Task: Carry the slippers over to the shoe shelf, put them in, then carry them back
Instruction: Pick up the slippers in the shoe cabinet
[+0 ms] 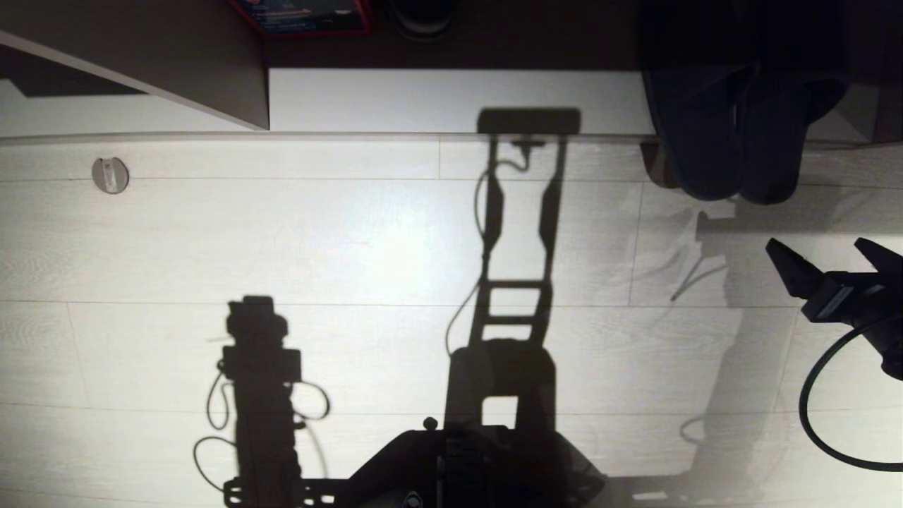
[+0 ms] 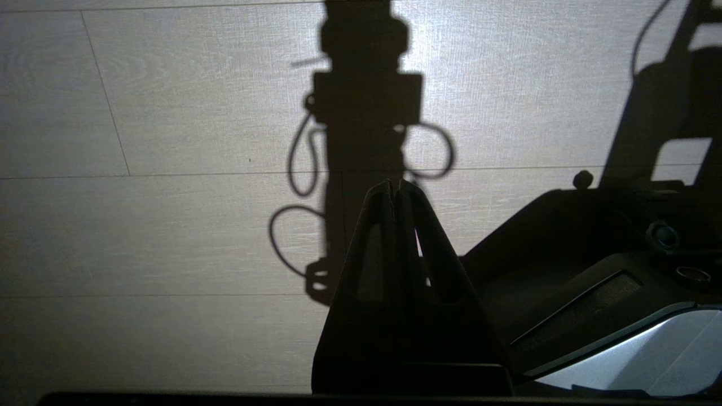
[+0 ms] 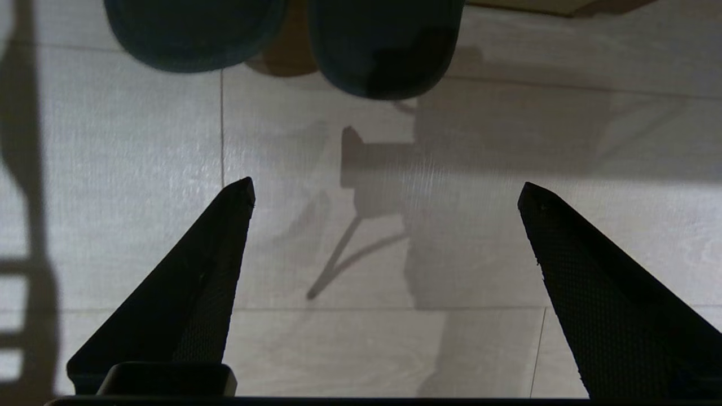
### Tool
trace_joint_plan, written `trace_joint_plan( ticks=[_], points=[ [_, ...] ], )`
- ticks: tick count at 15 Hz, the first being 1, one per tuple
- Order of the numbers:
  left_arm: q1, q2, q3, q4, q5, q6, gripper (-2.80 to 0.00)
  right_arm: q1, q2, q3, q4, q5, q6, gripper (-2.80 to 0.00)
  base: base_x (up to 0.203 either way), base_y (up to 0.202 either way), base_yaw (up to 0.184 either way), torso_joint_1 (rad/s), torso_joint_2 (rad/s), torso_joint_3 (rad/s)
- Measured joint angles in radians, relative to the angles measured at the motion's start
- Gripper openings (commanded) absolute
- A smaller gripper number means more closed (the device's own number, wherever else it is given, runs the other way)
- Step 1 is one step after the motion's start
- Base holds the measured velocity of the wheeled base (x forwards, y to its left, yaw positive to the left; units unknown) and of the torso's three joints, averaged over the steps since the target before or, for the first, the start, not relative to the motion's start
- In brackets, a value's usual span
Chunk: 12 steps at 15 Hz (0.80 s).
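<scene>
Head view: the slippers [image 1: 734, 134], a dark pair side by side, lie at the upper right with their toes inside the shoe shelf [image 1: 451, 99] and their near ends hanging over the edge of its pale base board onto the light wood floor [image 1: 282, 240]. The right hand [image 1: 832, 257] hovers near them, just short of their near ends, apart from them, fingers spread wide and empty. A slanted grey-brown panel [image 1: 197, 63] stands at the upper left. A red box [image 1: 303, 15] and a black shoe [image 1: 422, 17] sit at the top edge. A small round metal fitting [image 1: 111, 174] is set in the floor at left.

Left wrist view: the left hand [image 2: 396, 186] hangs over bare floor beside the robot's dark base [image 2: 592, 254], fingertips pressed together, nothing between them.

Right wrist view: the two black fingers [image 3: 208, 265] of the right hand stand far apart over the floor, holding nothing. The rounded ends of both slippers lie just beyond the fingertips, clear of them.
</scene>
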Motion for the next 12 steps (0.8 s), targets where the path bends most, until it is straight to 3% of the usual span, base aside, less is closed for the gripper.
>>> trace_joint_plan(
  ticks=[12],
  points=[
    [0.000,0.000,0.000,0.000,0.000,0.000,-2.80,0.003,0.148,-0.219,-0.062,0.000,0.057,0.00,0.000,0.000,0.000,0.000,0.00,0.000]
  ],
)
